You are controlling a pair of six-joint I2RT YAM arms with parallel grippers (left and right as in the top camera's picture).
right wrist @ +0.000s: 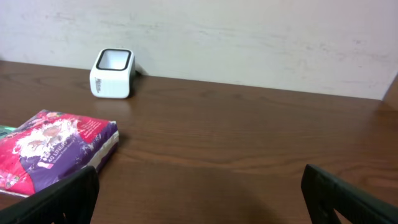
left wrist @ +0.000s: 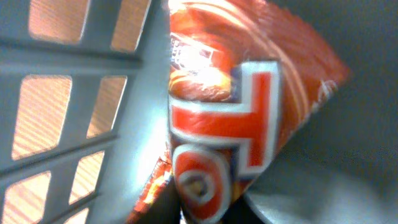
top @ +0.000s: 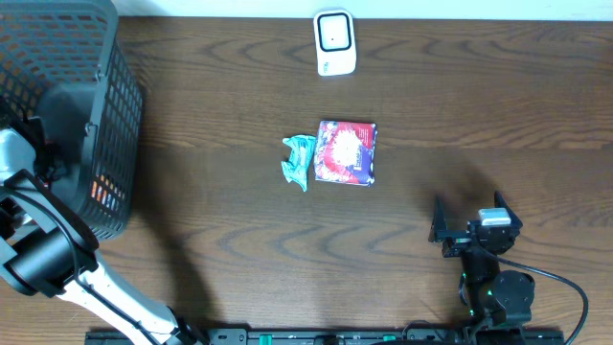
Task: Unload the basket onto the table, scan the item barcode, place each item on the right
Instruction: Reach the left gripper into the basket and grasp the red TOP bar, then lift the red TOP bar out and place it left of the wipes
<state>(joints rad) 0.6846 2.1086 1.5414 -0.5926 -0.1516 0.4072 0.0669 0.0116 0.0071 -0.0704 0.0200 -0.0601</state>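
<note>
Reaching into the basket (top: pixel 120 144) at nine o'clock, the left tool (left wrist: pixel 171 211) is clamped on an orange packet (left wrist: pixel 230 124), seemingly for carrying to the scanner (top: pixel 334 42) at twelve; the right tool (right wrist: pixel 199 202) is held apart, idle.

The orange packet (left wrist: pixel 236 124) (blurred) is cut off top and bottom.

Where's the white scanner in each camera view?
Overhead: white scanner at top centre.
Right wrist: white scanner at upper left.
Left wrist: not in it; the basket and an orange packet fill it.
Shared landmark: the purple packet, seen overhead and from the right wrist.
</note>
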